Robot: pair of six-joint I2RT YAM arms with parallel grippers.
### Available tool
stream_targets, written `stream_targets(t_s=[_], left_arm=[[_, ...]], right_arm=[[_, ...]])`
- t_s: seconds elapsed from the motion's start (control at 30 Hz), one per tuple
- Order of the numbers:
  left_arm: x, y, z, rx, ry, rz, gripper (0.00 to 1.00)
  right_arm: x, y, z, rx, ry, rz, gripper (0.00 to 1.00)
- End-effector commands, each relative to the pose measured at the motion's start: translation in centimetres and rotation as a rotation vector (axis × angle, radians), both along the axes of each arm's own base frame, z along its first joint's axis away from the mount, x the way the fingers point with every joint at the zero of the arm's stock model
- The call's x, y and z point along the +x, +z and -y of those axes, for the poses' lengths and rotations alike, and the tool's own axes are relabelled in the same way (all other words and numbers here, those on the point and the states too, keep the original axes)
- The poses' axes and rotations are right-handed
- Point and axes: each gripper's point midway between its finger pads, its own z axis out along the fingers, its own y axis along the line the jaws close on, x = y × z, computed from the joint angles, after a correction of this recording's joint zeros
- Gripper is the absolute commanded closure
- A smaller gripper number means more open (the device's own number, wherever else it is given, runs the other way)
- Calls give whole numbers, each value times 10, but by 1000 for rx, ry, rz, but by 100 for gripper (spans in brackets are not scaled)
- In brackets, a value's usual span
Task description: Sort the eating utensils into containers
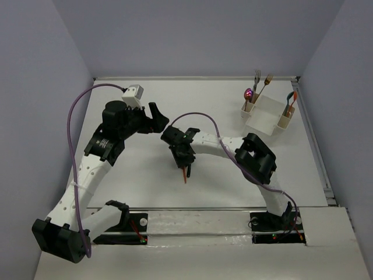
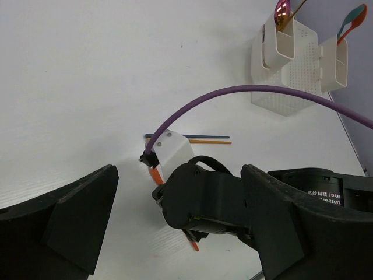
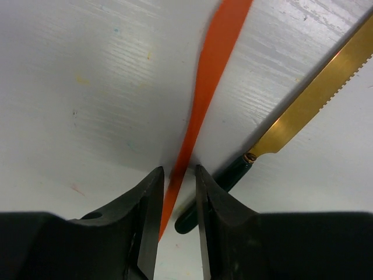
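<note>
My right gripper [image 1: 184,158] is low over the table, and an orange-red utensil [image 1: 186,173] sticks out below it. In the right wrist view its jaws [image 3: 176,175] stand narrowly apart either side of the orange-red utensil [image 3: 213,64], without clamping it. A gold knife with a teal handle [image 3: 303,105] lies beside it. The white bin [image 1: 265,114] with tan cups [image 1: 249,107] [image 1: 285,121] stands at the back right. The cups hold a purple spoon [image 1: 249,93], gold forks [image 1: 257,76] and a teal spoon [image 1: 291,99]. My left gripper [image 1: 156,115] is open and empty, left of the right gripper.
In the left wrist view, a dark blue stick [image 2: 186,136] and an orange stick [image 2: 210,142] lie on the table behind my right gripper [image 2: 192,204]. A purple cable [image 2: 250,90] arches over it. The bin [image 2: 294,76] stands near the table's right edge.
</note>
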Motion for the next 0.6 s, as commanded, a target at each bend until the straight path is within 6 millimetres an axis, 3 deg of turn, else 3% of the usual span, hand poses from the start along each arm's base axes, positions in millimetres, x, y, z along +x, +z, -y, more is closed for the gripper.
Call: stream_targets(t_s=[0.0,0.23,0.3,0.37,0.5,0.53,0.57], left_arm=[[4,29,4,-22,-25,89,1],[4,27,6,-32,-28,86,1],[4,27,5,-33,-26,85,1],[4,28,5,-35,-24,88,1],[5,29,4,-33,-17,88,1],[5,32,4,-33,-16,95,1],[5,34,3,-30,-12,100,1]], right_arm=[[-11,-17,4,-16,-14,-36,69],[-16,-17,2,-3,3,-58,78],[-16,-17,2,-3,5,-59,90],[-13,-10,-2,16,7,-44,93],[5,35,-31,147,22,38,93],[20,59,-38,209,2,78,93],[26,69,-38,236,-8,94,93]])
